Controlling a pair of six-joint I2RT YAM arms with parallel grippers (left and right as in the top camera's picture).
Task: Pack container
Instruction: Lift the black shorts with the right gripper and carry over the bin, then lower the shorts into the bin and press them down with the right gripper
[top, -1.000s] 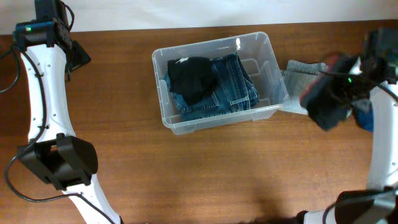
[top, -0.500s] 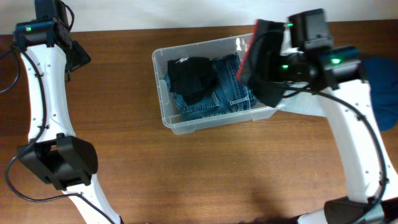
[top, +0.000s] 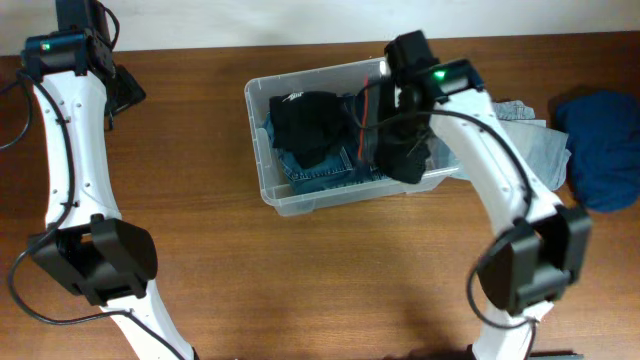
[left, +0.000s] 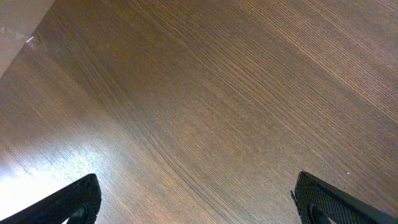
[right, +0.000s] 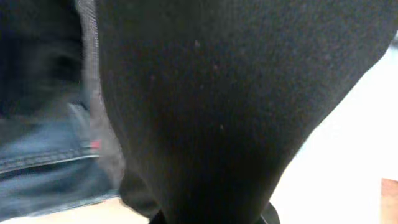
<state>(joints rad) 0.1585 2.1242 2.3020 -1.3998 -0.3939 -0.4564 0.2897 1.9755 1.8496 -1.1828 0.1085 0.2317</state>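
Overhead: since half a second ago the right gripper (top: 396, 118) has swung left, over the right end of the container (top: 262, 160), which sits mid-table, far side. Its jaws pinch a black garment (top: 400, 155).
Left wrist: left gripper (left: 199, 208) spread wide above the table (left: 199, 93).
Right wrist: black cloth fills the view, jeans (right: 43, 162) at left.

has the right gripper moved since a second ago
Yes. The right gripper, shut on a dark garment, has swung left from beyond the container's right end to over its right half.
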